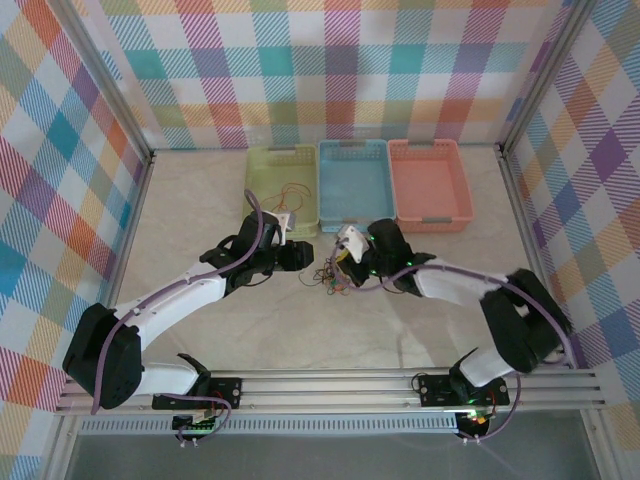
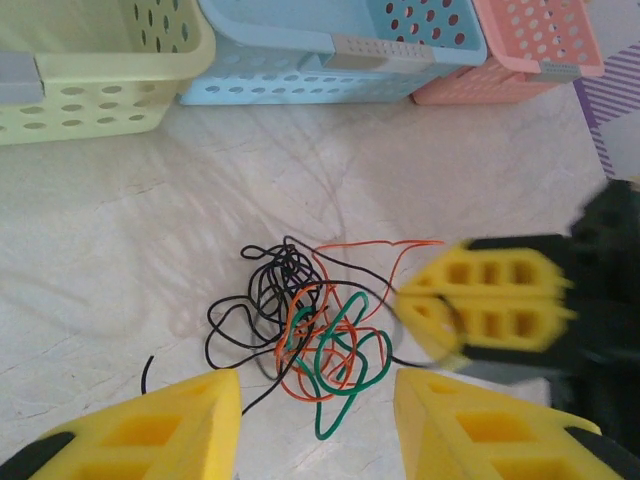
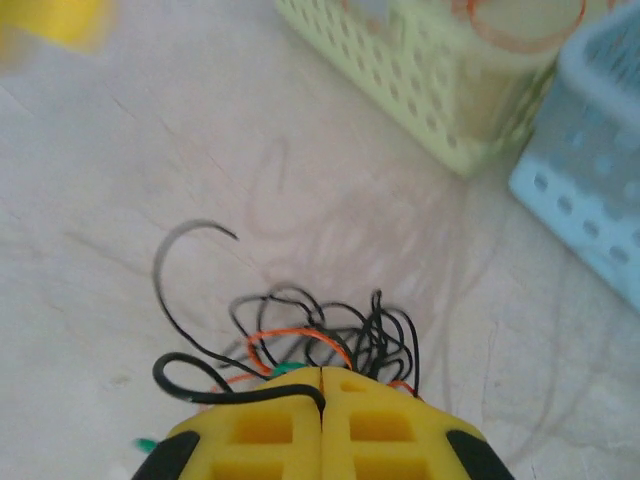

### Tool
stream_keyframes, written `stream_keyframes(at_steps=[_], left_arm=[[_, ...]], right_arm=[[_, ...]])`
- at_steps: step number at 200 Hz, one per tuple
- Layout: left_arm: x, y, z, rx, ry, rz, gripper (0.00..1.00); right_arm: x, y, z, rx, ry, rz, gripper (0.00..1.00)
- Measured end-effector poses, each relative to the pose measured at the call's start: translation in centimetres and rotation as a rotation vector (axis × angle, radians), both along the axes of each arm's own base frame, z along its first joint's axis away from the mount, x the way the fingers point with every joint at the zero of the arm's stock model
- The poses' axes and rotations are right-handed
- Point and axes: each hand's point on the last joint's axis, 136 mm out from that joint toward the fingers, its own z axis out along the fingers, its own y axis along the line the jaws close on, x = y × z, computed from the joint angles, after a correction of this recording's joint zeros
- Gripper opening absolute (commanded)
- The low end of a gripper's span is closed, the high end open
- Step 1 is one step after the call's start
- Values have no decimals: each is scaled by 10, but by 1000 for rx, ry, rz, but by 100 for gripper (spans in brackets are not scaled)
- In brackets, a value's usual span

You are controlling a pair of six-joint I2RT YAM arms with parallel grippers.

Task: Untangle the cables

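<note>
Right claw (image 3: 322,388) clenched on cables (image 2: 305,325); left claw (image 2: 315,398) released; tangle roundish, axisless.

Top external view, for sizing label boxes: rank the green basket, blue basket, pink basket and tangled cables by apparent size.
1. green basket, blue basket, pink basket: look alike, not ranked.
2. cables: far smaller.

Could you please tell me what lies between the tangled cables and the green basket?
Nothing but bare table: in the left wrist view, the stretch from the cables to the green basket is clear; the right wrist view agrees.
</note>
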Motion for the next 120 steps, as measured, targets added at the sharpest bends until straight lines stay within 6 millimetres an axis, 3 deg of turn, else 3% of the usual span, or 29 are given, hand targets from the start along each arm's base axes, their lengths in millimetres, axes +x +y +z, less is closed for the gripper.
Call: stream_keyframes(at_steps=[21,57,120], left_arm=[[-2,-2,-1,-15,-3,-14,49],[-12,-14,-1,-42,-7,-78,51],[-44,-42,29,-71,-127,-259,55]], right_arm=[[-14,0,34,147,-75,19,0],[-15,6,67,286,-91,10,0],[-13,7,76,354,-39,-27,0]])
